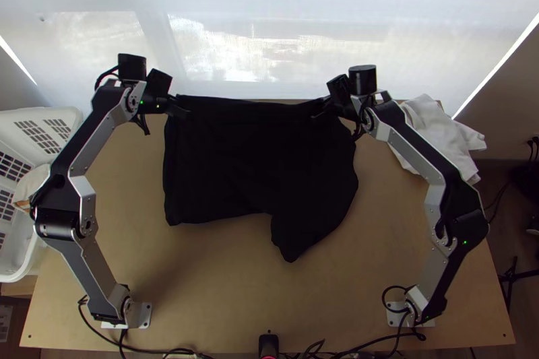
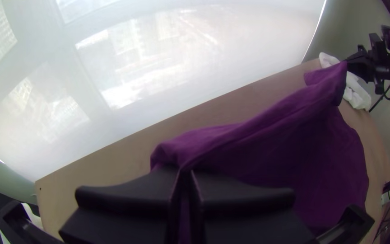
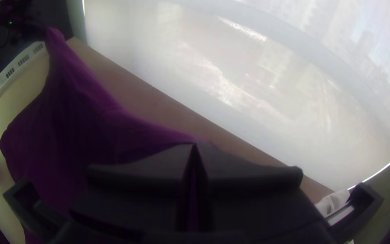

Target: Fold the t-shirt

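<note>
Light wooden table [image 1: 202, 285] against a bright translucent blind [image 1: 229, 42], white basket [image 1: 70, 115] off the left arm's side, white cloth [image 1: 438, 133] on the table's right.

Top view: dark t-shirt [image 1: 256, 164] mid-table, toward the blind side. Left gripper [image 1: 180, 108] and right gripper [image 1: 321, 111] are both clamped on it, one near each end of the far edge, which runs fairly straight between them. Rest lies spread, one lobe poking toward the near edge, maybe a sleeve; too dark to be sure. Can't read seams, neckline or existing layers.

Left wrist view: fingers pinched together, a bunched bit of fabric at the tips. Reads light, soft, limp; won't hold a shape, so I'd keep both grips wide and the edge taut. Exact bite is hidden behind the fingers.

Right wrist view: fingers pressed together on a pointed corner, fabric sloping off it. Looks like a shallow bite, could slip if pulled hard. Lower body is cut off behind the fingers.
</note>
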`<action>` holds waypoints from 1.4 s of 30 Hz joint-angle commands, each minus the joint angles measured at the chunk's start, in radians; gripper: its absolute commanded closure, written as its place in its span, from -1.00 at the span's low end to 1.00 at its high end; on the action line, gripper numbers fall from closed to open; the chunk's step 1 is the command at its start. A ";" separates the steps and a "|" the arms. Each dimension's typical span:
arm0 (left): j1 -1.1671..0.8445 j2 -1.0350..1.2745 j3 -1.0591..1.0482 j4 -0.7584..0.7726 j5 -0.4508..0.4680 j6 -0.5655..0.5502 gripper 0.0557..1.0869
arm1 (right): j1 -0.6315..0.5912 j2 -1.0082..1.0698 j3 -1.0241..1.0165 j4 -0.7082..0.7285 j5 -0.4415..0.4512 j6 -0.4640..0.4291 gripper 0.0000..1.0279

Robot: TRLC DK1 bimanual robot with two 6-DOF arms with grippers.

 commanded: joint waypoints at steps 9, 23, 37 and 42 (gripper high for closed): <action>0.001 -0.097 -0.196 0.109 0.004 0.001 0.93 | 0.003 -0.072 -0.130 -0.005 0.000 0.004 0.95; -0.010 -0.108 -0.322 0.164 0.016 0.003 0.93 | 0.040 -0.133 -0.294 -0.004 -0.008 0.008 0.95; -0.030 -0.103 -0.512 0.276 0.017 -0.003 0.93 | 0.058 -0.078 -0.422 0.050 -0.008 0.000 0.95; -0.024 -0.082 -0.543 0.300 0.016 0.000 0.93 | 0.058 -0.046 -0.437 0.073 -0.008 0.000 0.95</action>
